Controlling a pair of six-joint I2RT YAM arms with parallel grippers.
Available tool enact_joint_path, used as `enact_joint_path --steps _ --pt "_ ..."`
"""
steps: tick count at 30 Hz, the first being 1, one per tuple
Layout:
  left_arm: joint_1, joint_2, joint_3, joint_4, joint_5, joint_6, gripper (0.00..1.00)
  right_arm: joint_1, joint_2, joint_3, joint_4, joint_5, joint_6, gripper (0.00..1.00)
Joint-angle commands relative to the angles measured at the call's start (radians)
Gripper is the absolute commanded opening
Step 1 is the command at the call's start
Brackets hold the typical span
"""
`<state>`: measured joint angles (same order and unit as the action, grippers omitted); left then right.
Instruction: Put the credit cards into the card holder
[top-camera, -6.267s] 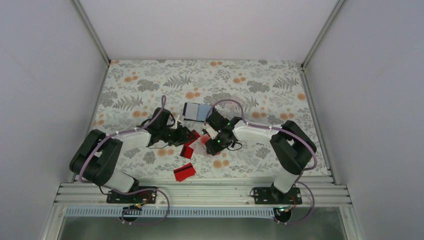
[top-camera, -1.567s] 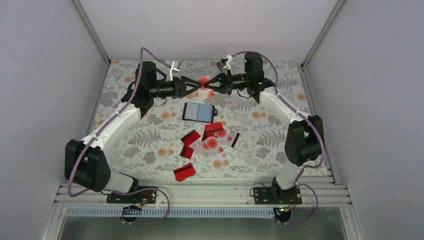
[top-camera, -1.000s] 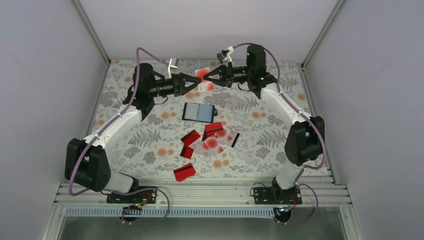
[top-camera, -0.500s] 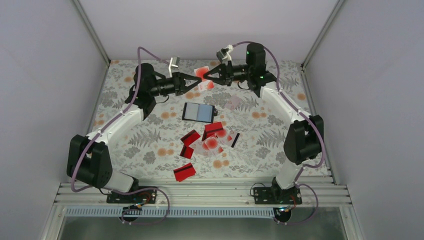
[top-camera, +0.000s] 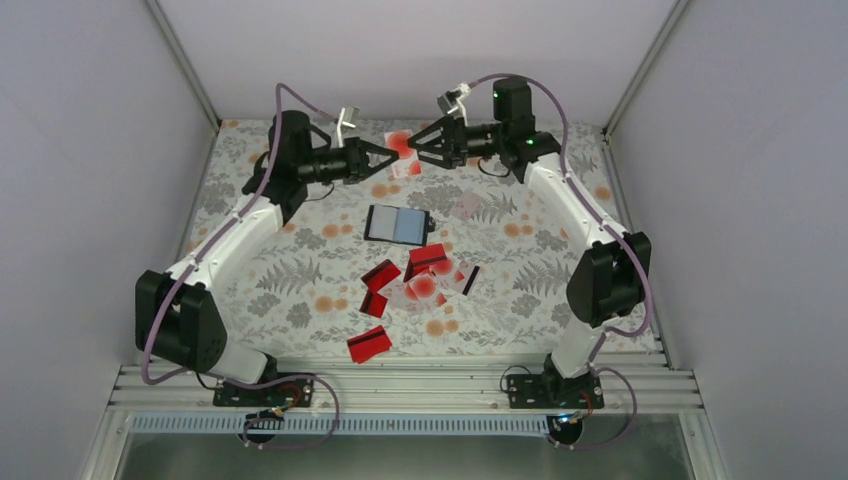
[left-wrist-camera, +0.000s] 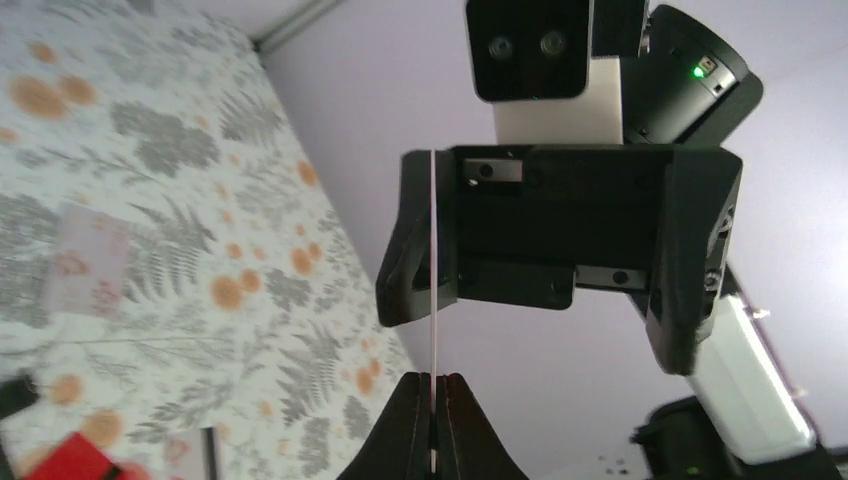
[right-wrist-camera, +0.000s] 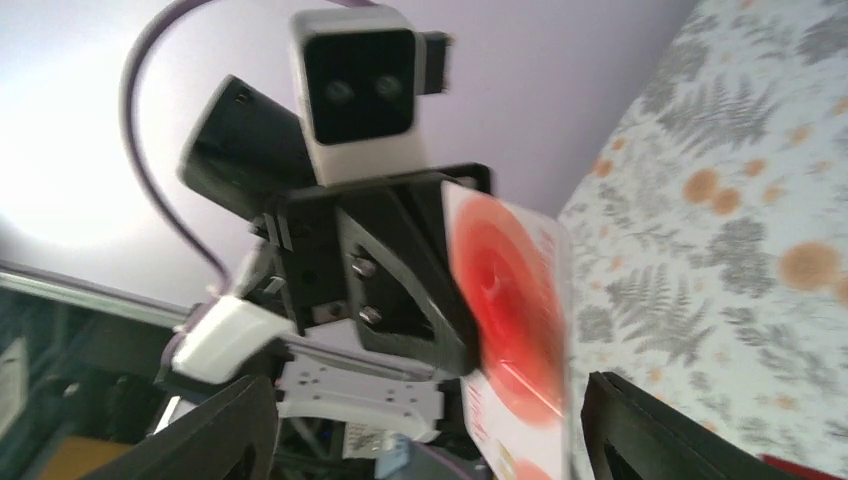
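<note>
The small black folding card holder (top-camera: 398, 224) lies open and flat on the leaf-print tablecloth (top-camera: 560, 190), its grey-blue clear pockets facing up; whether any card sits in them cannot be told. Beyond and above the holder, the left gripper (top-camera: 386, 156) is clamped tight on a whitish-clear card with a red dot (top-camera: 404, 166). The right gripper (top-camera: 418, 152) has its jaws spread wide about that card, not clamping it. A heap of loose glossy red and clear cards (top-camera: 424, 274) lies just nearer than the holder.
</note>
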<state>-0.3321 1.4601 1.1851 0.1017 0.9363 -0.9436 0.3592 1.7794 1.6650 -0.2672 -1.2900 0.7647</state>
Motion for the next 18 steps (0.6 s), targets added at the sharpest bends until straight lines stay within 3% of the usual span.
enact_joint_path --steps 1,6,12,18 --pt "0.039 0.035 0.115 -0.375 -0.070 0.300 0.02 -0.031 0.006 0.032 -0.273 0.161 -0.219 0.77" --pt "0.055 0.101 0.121 -0.522 -0.139 0.481 0.02 -0.035 -0.039 -0.118 -0.291 0.415 -0.242 0.75" --pt "0.055 0.226 0.094 -0.505 -0.144 0.552 0.02 -0.011 -0.038 -0.272 -0.218 0.453 -0.255 0.64" --pt "0.062 0.341 0.103 -0.474 -0.155 0.554 0.02 0.023 0.051 -0.293 -0.185 0.462 -0.272 0.56"
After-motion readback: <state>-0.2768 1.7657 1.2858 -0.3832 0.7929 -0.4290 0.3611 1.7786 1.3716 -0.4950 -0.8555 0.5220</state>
